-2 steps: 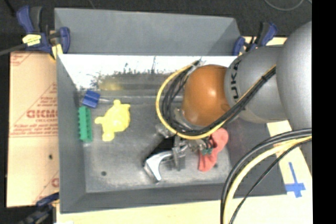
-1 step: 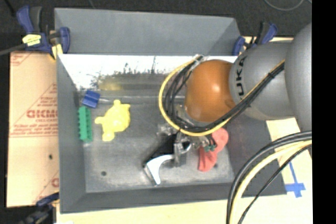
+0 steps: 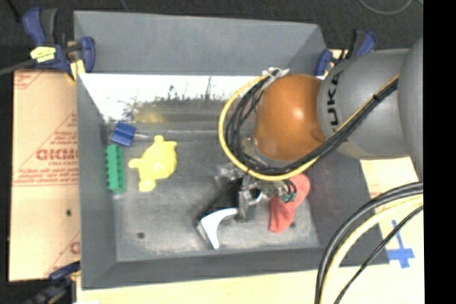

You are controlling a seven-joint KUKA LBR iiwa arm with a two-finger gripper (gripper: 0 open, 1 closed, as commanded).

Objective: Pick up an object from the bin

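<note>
– White hook (image 3: 214, 226), where does it lie?
– On the floor of the bin (image 3: 192, 46), near the wall at the bottom of the view and a little right of the middle; its curved end points down and to the left; its upper end runs up under the gripper (image 3: 241, 201).
– Does the gripper have it?
– It sits right over the hook's upper end and seems to touch it; whether the gripper is spread or pressed together I cannot tell; the arm's orange cover (image 3: 285, 117) and looped cables (image 3: 229, 126) hang above it and hide much of it.
– What lies close by?
– A red lump (image 3: 280, 218) just right of the gripper, near the bin's right wall; well apart on the left, a yellow toy (image 3: 153, 161); a green ridged block (image 3: 115, 169) beside the toy along the left wall; a small blue piece (image 3: 124, 134) just above the block in the view.
</note>
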